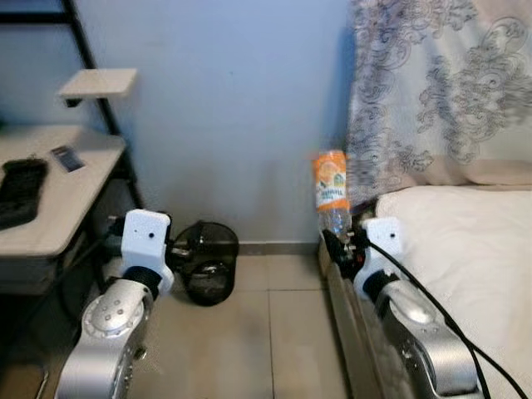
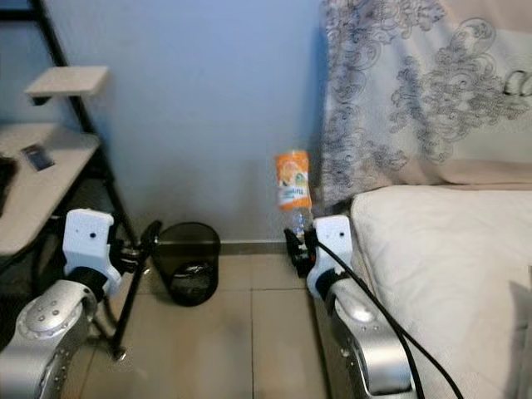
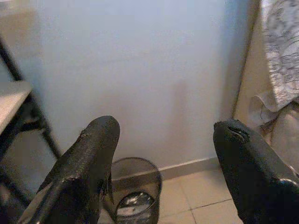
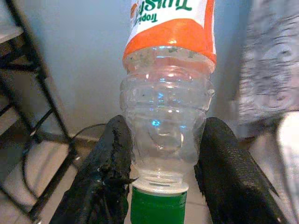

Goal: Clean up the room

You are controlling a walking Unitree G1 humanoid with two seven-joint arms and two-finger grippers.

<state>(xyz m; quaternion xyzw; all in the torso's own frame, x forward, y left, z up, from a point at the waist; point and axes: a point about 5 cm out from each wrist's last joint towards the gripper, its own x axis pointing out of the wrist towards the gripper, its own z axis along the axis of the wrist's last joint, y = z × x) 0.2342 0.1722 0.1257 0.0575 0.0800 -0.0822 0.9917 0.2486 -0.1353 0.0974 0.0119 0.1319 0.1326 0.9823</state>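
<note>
Right claw pinching a clear bottle at its neck, cap end down, green cap cut off by the frame edge. Left claw spread apart, a black wire bin beyond and below, contents too blurred to identify.

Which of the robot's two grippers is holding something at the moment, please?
The right gripper: its fingers clamp the neck of an upside-down plastic bottle with an orange label. The left gripper is open and empty, pointing towards the black wastebasket.
</note>
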